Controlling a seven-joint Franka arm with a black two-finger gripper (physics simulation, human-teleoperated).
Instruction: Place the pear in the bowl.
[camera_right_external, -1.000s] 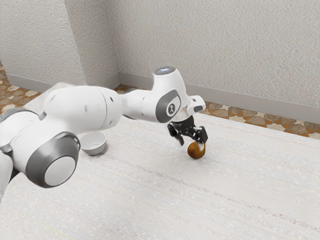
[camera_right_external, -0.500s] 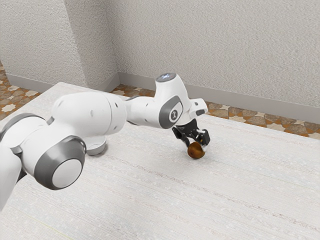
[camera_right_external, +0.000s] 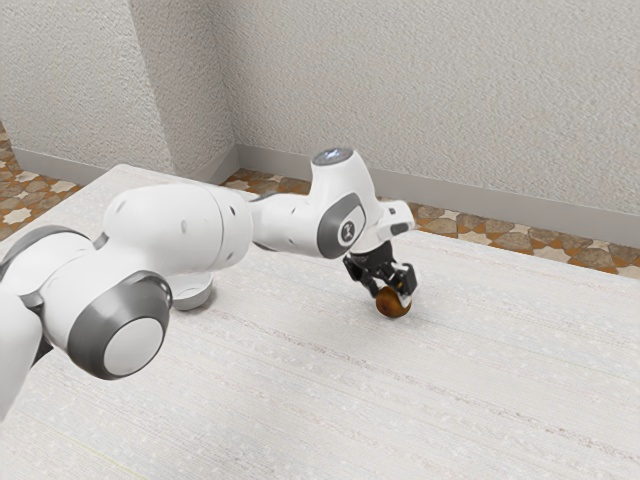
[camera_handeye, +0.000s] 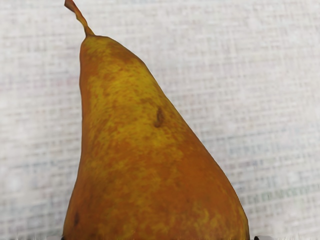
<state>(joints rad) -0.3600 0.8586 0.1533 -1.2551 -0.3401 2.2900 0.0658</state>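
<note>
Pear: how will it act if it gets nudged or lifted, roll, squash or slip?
The pear lies on its side, so a nudge on its round body would probably roll it, likely in a curve given the taper. Its full, even outline suggests it is fairly firm. Gripped near the narrow stem end, it might slip or droop.

Bowl (camera_right_external: 194, 298) partly behind arm (camera_right_external: 175, 225), pear (camera_handeye: 145, 150) cropped in wrist view

The arm (camera_right_external: 165, 225) is glossy white, with thick, rounded segments and small grey recessed spots. A dark grey collar (camera_right_external: 88, 335) surrounds a flat, pale round cap (camera_right_external: 134, 346). The wrist has a grey panel (camera_right_external: 330, 236) bearing a round emblem and a grey-rimmed disc (camera_right_external: 333, 156) with bluish markings. The two-fingered claw (camera_right_external: 388, 296) is black.
</note>
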